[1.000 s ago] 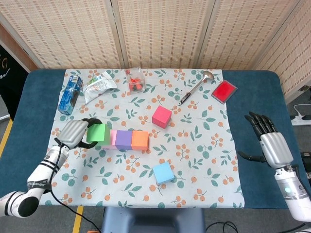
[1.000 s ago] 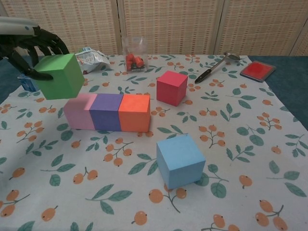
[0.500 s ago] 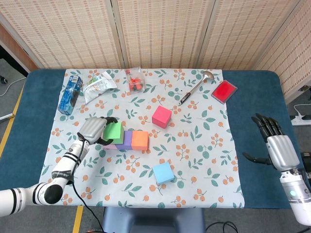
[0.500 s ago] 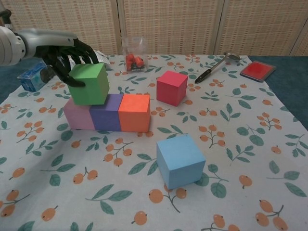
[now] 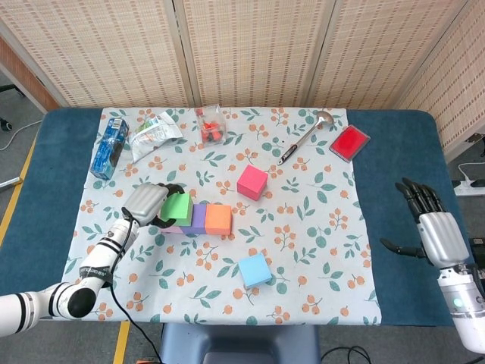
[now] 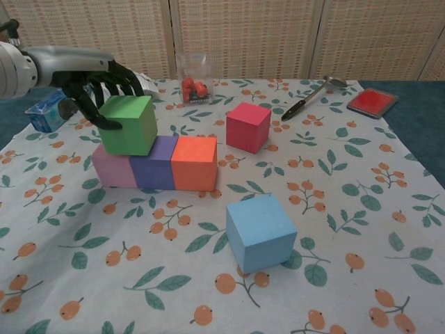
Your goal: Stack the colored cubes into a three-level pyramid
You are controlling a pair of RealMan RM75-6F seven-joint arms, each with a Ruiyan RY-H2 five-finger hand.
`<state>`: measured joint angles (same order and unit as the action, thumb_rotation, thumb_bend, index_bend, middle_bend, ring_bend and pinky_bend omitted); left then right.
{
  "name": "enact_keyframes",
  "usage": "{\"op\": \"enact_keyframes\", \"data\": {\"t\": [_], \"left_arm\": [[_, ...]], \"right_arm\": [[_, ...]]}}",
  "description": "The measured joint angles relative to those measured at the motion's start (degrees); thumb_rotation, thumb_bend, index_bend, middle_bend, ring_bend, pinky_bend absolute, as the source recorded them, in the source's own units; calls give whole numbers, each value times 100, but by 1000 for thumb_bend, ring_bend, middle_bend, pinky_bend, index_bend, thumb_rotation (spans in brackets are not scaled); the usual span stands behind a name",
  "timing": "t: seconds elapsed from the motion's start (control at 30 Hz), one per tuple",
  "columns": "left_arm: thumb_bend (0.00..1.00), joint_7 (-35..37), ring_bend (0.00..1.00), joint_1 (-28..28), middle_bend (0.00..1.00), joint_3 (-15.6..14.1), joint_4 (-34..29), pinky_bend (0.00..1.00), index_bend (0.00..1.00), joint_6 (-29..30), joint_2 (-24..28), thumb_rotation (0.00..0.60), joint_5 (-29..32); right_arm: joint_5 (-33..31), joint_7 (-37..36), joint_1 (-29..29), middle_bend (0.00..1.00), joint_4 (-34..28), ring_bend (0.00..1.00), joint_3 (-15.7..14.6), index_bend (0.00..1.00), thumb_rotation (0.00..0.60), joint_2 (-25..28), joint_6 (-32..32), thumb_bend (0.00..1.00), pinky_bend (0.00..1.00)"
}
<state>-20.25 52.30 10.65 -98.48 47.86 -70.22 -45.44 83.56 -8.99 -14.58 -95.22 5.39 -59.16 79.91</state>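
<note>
Bright, even overhead light (soft short shadows); both views sharp, edges perhaps slightly distorted.

pink cube (image 6: pixel 111 169) top part-hidden by green cube (image 6: pixel 128 124) | jar (image 6: pixel 194 76) contents unclear

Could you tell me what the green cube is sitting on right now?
The green cube, held by the left hand, sits over the pink cube and purple cube of the row. Their top faces beneath it are covered, so contact cannot be confirmed.

My head view looks steeply down from above; my chest view looks low, closer; both share the cubes beside my left hand (image 5: pixel 144 202).
</note>
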Motion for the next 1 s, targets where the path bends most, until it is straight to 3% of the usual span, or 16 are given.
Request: {"op": "enact_keyframes", "data": {"t": [1.0], "left_arm": [[318,91,328,10,361,-130,96,378,308,195,-146,600,-81]], "right_arm": [[-14,-4,60,0,37,0,112,0,485,-30,-119,5,0]]}}
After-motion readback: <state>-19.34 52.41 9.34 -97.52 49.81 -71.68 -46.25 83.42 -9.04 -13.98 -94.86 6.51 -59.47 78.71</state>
